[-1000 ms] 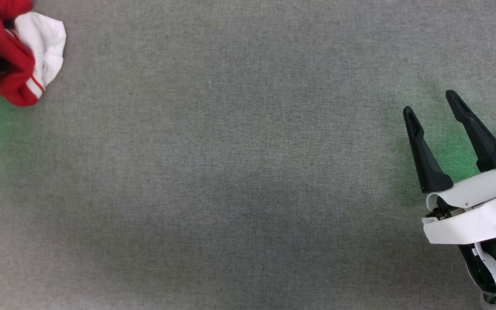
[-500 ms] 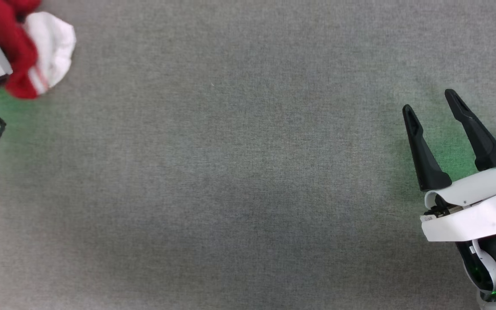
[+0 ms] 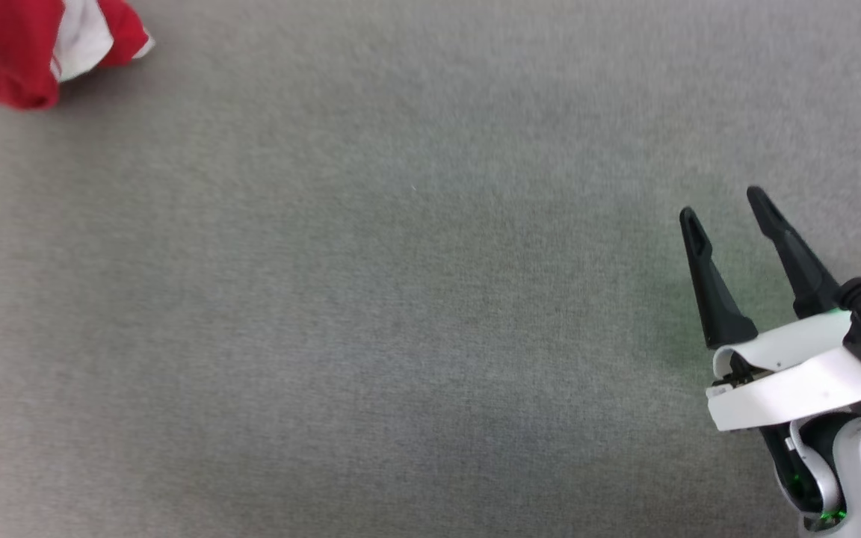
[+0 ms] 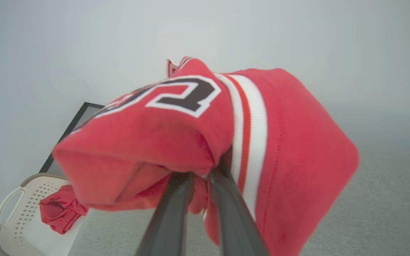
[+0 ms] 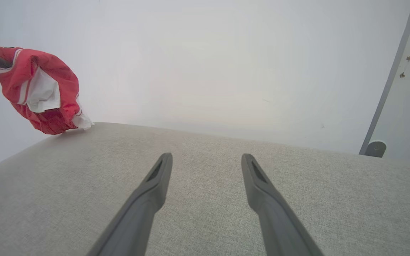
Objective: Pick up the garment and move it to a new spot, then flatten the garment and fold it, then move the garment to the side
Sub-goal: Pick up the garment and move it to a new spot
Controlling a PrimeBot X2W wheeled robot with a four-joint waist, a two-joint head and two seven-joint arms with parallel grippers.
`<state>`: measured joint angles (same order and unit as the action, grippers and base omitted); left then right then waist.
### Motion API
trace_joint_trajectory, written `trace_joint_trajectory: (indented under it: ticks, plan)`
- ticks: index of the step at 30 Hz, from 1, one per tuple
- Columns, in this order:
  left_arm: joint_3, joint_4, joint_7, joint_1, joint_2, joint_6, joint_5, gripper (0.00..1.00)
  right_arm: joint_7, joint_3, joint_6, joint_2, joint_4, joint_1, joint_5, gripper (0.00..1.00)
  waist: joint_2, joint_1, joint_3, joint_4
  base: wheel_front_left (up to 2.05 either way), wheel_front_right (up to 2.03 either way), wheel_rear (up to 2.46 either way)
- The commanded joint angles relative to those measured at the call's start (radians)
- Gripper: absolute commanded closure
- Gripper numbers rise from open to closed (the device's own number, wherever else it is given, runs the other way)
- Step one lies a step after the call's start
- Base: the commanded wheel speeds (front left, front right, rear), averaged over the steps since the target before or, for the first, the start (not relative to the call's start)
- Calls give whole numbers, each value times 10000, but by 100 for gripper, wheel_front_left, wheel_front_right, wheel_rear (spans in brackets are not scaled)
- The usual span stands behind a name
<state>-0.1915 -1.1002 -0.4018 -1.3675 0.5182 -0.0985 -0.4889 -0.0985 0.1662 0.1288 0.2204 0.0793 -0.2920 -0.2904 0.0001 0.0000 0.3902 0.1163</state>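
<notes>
My left gripper [image 4: 203, 177] clamps the jersey [image 4: 290, 142] at the table's [image 3: 430, 314] far-left corner, right gripper [image 3: 722, 203] open; placing, flattening, folding remain.

Grey table [image 3: 400, 299] open across middle; garment [image 3: 19, 52] bunched far-left corner.

The right gripper [image 3: 722, 203] has two long, tapered black fingers [image 3: 708, 295] set in a curved white shell [image 3: 789, 373]. A green light [image 3: 823, 515] glows at its wrist.

Overhead head — wrists raised, only left holding garment [image 4: 297, 160] [image 5: 62, 85].
</notes>
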Motion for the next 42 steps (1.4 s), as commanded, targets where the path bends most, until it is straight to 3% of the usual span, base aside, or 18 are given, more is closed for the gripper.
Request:
trace_joint_trajectory:
  ticks: [1, 12, 18, 26, 33, 42]
  plan:
    - [-98, 99, 145, -82, -46, -87, 76, 100, -117, -47, 37, -31, -136, 206, 76, 0, -1, 0, -904, 319, 0, 0, 0]
    - [-749, 988, 157, 339, -684, -296, -91, 100, -580, -539, 38, -319, -920, 638, 75, 0, -1, 0, -2285, 391, 0, 0, 0]
    - [-973, 1856, -406, 716, -956, -339, -453, 100, -791, -1199, 38, -359, -1166, 878, 148, 0, -1, 0, -2634, 149, 0, 0, 0]
    - [-1259, 4158, -1848, 1889, -1277, -299, -1112, 100, -948, -2515, 38, -377, -1352, 1315, 366, 0, -1, 0, -2866, -582, 0, 0, 0]
    - [-1316, 6843, -3224, 3149, -1307, 272, -1622, 100, -1061, -3434, 38, -427, -1490, 1528, 371, 0, -1, 0, -2814, -1441, 0, 0, 0]
    - [-1610, 9458, -4595, 5044, -1138, 1104, -1947, 100, -1211, -3617, 38, -779, -1682, 1841, 495, 0, -1, 0, -2734, -2264, 0, 0, 0]
